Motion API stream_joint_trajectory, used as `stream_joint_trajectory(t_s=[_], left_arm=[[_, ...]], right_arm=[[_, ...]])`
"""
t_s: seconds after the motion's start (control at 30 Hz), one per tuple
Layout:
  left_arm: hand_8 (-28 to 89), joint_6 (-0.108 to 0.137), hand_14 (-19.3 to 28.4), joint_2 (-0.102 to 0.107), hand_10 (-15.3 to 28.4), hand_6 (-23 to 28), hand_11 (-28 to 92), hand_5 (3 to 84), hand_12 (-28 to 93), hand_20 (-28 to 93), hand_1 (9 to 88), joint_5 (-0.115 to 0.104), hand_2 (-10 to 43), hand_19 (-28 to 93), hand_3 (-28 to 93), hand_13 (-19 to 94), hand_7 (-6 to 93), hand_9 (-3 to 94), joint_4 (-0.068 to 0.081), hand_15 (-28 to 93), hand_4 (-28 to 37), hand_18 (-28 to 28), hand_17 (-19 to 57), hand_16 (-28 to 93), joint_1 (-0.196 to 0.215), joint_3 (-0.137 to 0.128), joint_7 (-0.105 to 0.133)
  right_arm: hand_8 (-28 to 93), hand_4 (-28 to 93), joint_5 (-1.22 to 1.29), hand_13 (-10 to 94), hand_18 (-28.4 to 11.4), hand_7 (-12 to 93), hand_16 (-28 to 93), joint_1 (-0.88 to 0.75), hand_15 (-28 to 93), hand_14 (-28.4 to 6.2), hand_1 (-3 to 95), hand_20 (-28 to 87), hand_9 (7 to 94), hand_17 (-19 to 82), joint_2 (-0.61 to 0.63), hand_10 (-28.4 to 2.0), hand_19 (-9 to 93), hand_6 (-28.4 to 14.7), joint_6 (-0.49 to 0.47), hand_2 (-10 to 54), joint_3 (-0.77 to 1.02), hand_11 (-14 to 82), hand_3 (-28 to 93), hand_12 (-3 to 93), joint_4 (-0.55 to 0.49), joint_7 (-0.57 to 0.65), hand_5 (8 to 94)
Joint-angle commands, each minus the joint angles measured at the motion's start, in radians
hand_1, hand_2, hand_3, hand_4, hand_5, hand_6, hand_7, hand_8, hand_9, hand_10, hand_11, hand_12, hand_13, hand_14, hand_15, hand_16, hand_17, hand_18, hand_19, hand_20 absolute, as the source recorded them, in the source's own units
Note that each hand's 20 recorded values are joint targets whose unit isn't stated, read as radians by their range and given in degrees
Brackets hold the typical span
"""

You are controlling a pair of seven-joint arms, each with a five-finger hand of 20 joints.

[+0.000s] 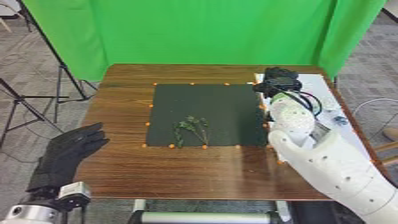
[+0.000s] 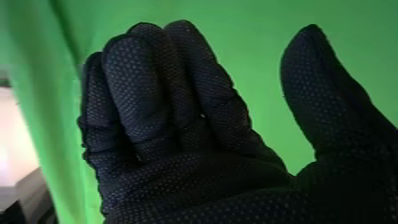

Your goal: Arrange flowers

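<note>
L hand: near L side of table, I have it [image 1: 78, 149] at the L edge; fingers approx. straight, pointing fwd, relaxed, not curled.
Table: brown wood [image 1: 124, 177], under all the work I see.
Greenery: my task's thing, thin leafy sprigs [image 1: 192, 125] lying flat on the near half of the dark mat, approx. mid L-R; stem ends twd me, leafy tops away; flower type too small to tell.
Mat: dark rect. [image 1: 191, 95], approx. center of table; orange dots [image 1: 204, 147] along its edges.
R arm: white [image 1: 324, 162], in from near R corner, reaching over the R side.
Small item: grey-blue [image 1: 340, 120], on the white sheet just R of the arm; can't ID it.
White sheet: R of mat [image 1: 311, 80], runs near-far, partly under arm.
R hand: far R [image 1: 281, 80], above the sheet's far part. Per R wrist view, R hand [image 2: 195, 175] is partly open: fingers straight up and side by side, thumb well apart.
Backdrop: green curtain [image 1: 195, 32], behind table's far edge.
</note>
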Motion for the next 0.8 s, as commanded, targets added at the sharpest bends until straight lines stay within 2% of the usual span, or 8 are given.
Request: stream_joint_trajectory(t_s=[0.03,0.13,0.17,0.2,0.43,0.57,0.8], left_arm=[[-8,-0.004,28.2,-0.005,22.0,13.8,35,45.5,9,11,27.1,0.001,6.0,56,83,27,13.7,37.7,0.005,58,-13.7,21.3,-10.0,-12,-0.001,0.007,-0.004],[-9,-0.012,28.2,-0.011,22.0,13.8,35,45.6,9,11,27.0,0.004,5.9,56,83,27,13.6,37.7,0.006,58,-13.6,21.3,-10.0,-12,-0.003,0.004,-0.011],[-9,-0.021,28.2,-0.015,22.0,13.8,35,45.6,9,11,27.0,0.008,6.0,56,83,27,13.6,37.7,0.008,58,-13.6,21.3,-10.0,-12,-0.014,0.006,-0.023],[-9,-0.020,28.2,-0.013,22.0,13.8,35,45.6,9,11,27.0,0.006,6.0,56,83,27,13.6,37.7,0.011,58,-13.6,21.2,-10.0,-12,-0.019,0.009,-0.018],[-8,-0.035,28.2,-0.026,22.1,13.8,35,45.5,9,11,27.0,0.013,5.9,56,83,27,13.6,37.8,0.014,58,-13.6,21.3,-10.0,-12,-0.034,0.013,-0.035],[-8,-0.039,28.3,-0.020,22.0,13.8,35,45.6,9,11,27.1,0.015,6.0,56,83,27,13.6,37.7,0.019,58,-13.7,21.2,-9.9,-12,-0.054,0.024,-0.037],[-8,-0.045,28.3,-0.026,22.0,13.8,35,45.5,9,11,27.1,0.014,6.0,56,83,27,13.6,37.7,0.023,58,-13.6,21.2,-10.0,-12,-0.060,0.023,-0.045]], right_arm=[[-9,-22,-0.003,49,-28.4,20,16,-0.053,74,-22.4,25.6,5,57.8,24,0.012,-25.7,88,-14.0,-0.059,2.7,0.063,40.1,79,20.4,0.012,0.066,64.1],[-9,-23,0.000,50,-28.4,20,16,-0.075,75,-22.1,26.3,6,59.3,24,0.012,-25.3,89,-13.4,-0.066,2.1,0.071,41.2,79,20.9,0.017,0.070,66.1],[-9,-23,0.000,51,-28.4,21,16,-0.085,75,-22.1,26.4,6,59.6,24,0.015,-25.3,89,-13.2,-0.069,2.0,0.077,41.3,79,21.0,0.016,0.077,66.5],[-9,-23,0.002,51,-28.4,21,16,-0.086,75,-22.0,26.5,6,59.9,25,0.015,-25.2,89,-13.1,-0.070,1.9,0.078,41.3,79,20.9,0.022,0.081,66.7],[-9,-23,-0.003,52,-28.4,21,16,-0.092,74,-21.9,26.9,7,61.1,25,0.005,-24.9,89,-12.8,-0.080,1.8,0.075,41.4,79,21.2,0.042,0.079,67.6],[-9,-23,-0.012,52,-28.4,21,16,-0.085,74,-21.8,27.1,8,61.2,25,-0.002,-25.0,89,-12.8,-0.083,1.7,0.073,41.3,78,21.2,0.070,0.084,67.7],[-9,-23,-0.023,52,-28.4,21,16,-0.066,74,-21.6,27.2,8,61.3,25,-0.021,-24.8,89,-12.7,-0.080,1.8,0.060,41.2,78,21.2,0.109,0.082,67.8]])
